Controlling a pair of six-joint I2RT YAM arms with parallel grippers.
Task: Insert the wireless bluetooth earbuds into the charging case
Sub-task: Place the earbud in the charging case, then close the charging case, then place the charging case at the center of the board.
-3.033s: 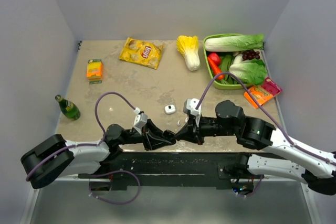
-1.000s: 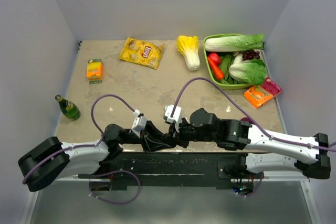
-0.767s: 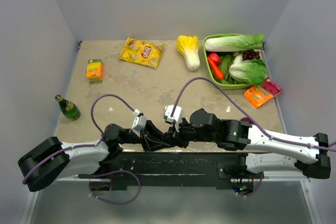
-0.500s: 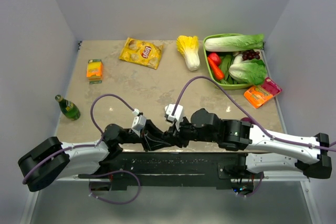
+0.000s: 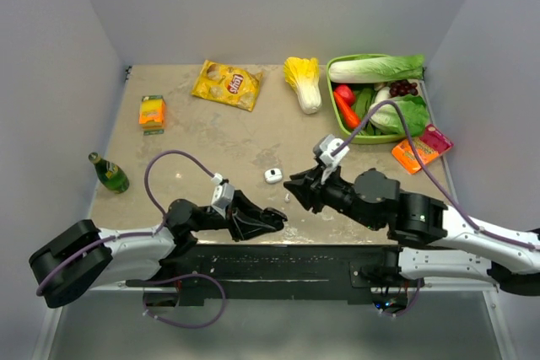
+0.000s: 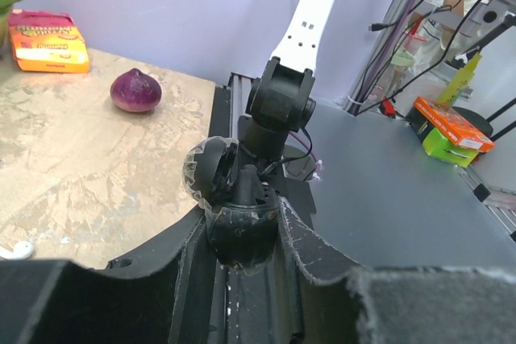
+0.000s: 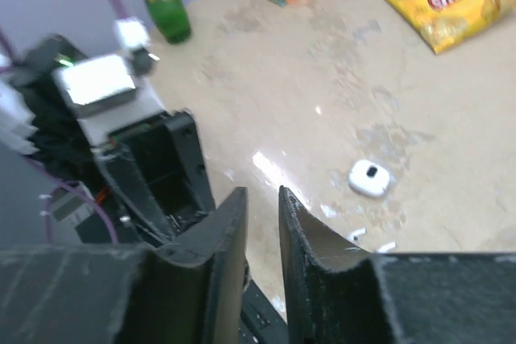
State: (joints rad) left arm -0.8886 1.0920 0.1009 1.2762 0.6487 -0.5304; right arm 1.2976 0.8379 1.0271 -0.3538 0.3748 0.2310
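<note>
My left gripper (image 5: 272, 217) hovers at the table's near edge, shut on a black round charging case (image 6: 242, 227). A dark stem stands up out of the case, and its lid seems to be open behind it. My right gripper (image 5: 293, 188) hovers to the right of the left one, with its jaws a narrow gap apart and nothing between them (image 7: 262, 196). A white charging case (image 5: 272, 175) (image 7: 370, 178) sits on the table between the two grippers. Two white earbuds (image 7: 355, 234) (image 7: 385, 246) lie near it, and one white earbud (image 6: 16, 249) shows in the left wrist view. No black earbuds show loose.
A chips bag (image 5: 228, 84), an orange box (image 5: 152, 112) and a green bottle (image 5: 110, 173) lie at the back and left. A yellow cabbage (image 5: 305, 82), a green basket (image 5: 332, 67) of vegetables and an orange packet (image 5: 419, 149) are at the right. A red onion (image 6: 135, 90) sits near the right edge.
The right gripper has opened, lifted off the left gripper and moved toward the table's far side. That uncovers the white case. The left arm has stayed put.
</note>
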